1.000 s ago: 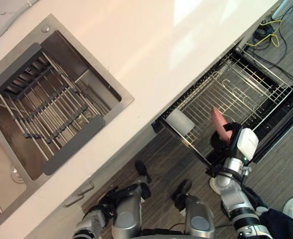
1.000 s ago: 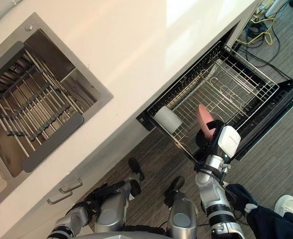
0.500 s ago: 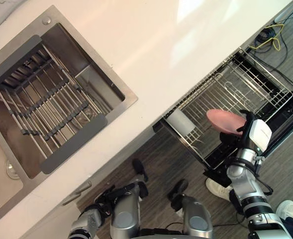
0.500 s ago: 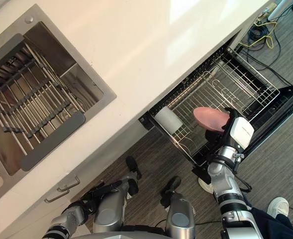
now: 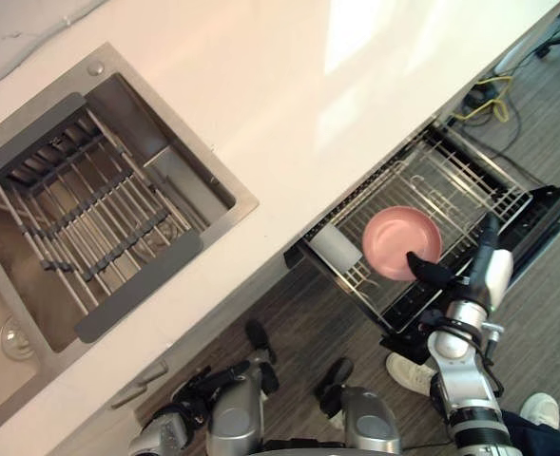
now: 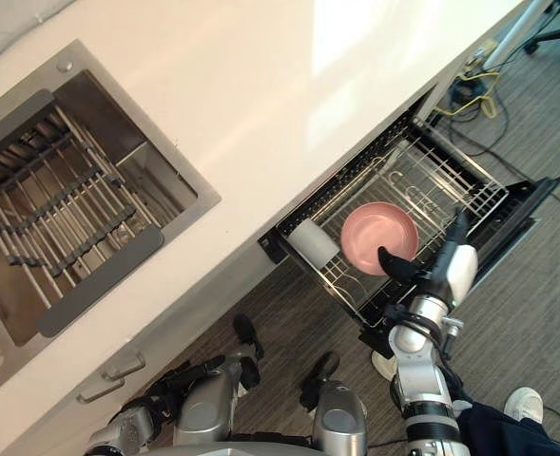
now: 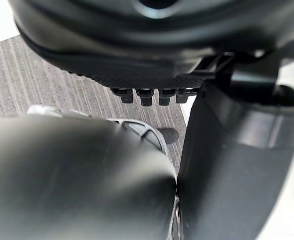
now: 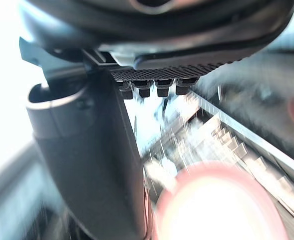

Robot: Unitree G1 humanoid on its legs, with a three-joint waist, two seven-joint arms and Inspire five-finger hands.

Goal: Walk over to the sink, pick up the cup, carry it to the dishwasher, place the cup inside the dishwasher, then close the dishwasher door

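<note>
The pink cup (image 5: 401, 242), round and bowl-like, lies mouth up in the pulled-out dishwasher rack (image 5: 455, 176). Just in front of it is my right hand (image 5: 484, 271), open, fingers pointing roughly level and the thumb reaching to the cup's near rim. In the right wrist view the thumb (image 8: 87, 150) stands beside the pink cup (image 8: 221, 205) with the straight fingers above it. I cannot tell if the thumb touches the rim. My left hand (image 5: 165, 437) hangs low beside me, open, also seen in its wrist view (image 7: 226, 150).
A white cylinder (image 5: 335, 245) lies in the rack's near-left corner. The dishwasher door (image 5: 550, 214) hangs open to the right. A white counter (image 5: 308, 95) overhangs the rack; the steel sink (image 5: 99, 218) with its wire grid is at the left. A person's shoes (image 5: 408, 375) stand close by.
My right hand has gone from curled on the cup to open. The cup turned from on edge to flat, mouth up, in the rack. The camera has shifted a little.
</note>
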